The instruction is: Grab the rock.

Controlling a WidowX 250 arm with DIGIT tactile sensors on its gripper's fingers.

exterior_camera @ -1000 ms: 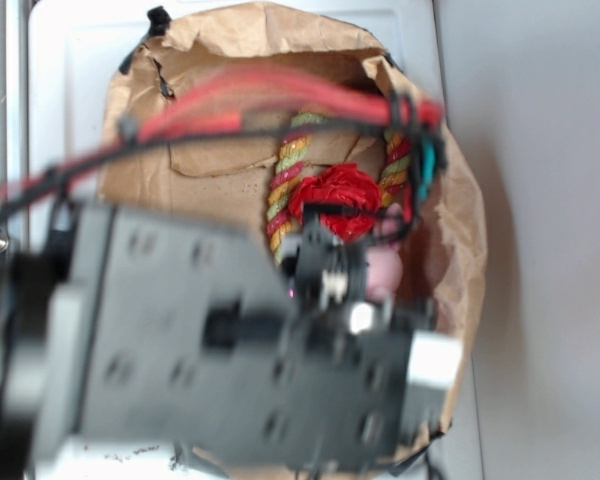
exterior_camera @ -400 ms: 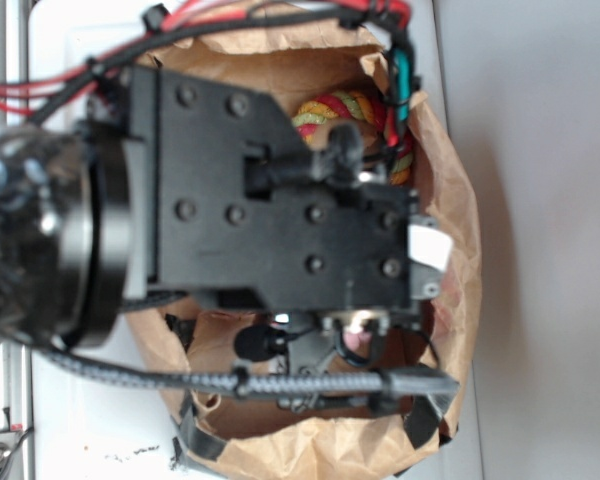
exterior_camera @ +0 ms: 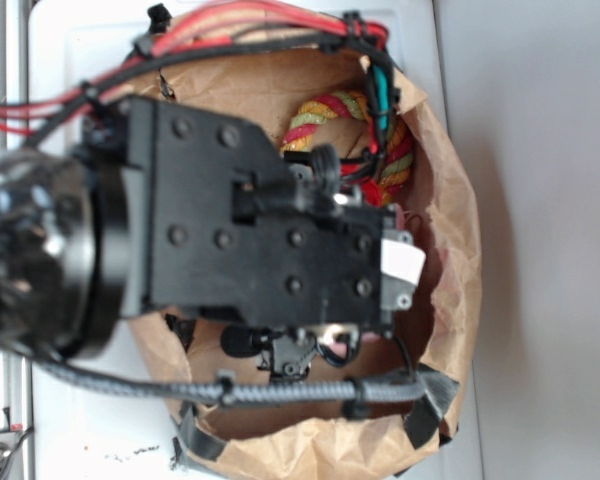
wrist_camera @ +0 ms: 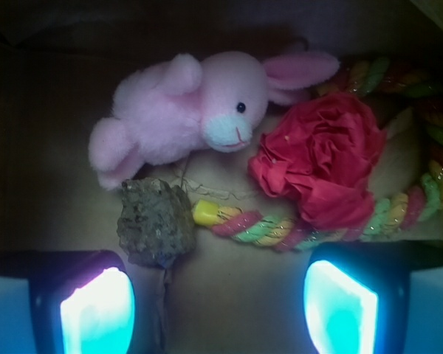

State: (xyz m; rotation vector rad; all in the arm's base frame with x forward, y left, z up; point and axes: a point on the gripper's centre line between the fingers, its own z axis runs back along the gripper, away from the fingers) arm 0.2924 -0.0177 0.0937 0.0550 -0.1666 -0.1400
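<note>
In the wrist view the rock [wrist_camera: 156,223], a rough brown-grey speckled lump, lies on the brown paper floor just below the pink plush bunny [wrist_camera: 184,110] and left of the rope's yellow tip. My gripper [wrist_camera: 218,313] is open, its two glowing pads wide apart at the bottom of that view with bare paper between them. The rock sits just above and slightly inside the left pad [wrist_camera: 96,313], not between the fingers. In the exterior view the arm's black body [exterior_camera: 250,240] covers the bag's inside, so the rock is hidden there.
A red fabric rose [wrist_camera: 321,162] rests on a red, yellow and green rope ring [wrist_camera: 280,225] to the right of the rock. Everything lies inside a brown paper bag [exterior_camera: 445,250] whose walls rise all around. Cables [exterior_camera: 280,390] cross the bag's mouth.
The arm has swung up over the bag and then shifted slightly left and down into it. It now covers the rose and bunny that showed earlier in the exterior view.
</note>
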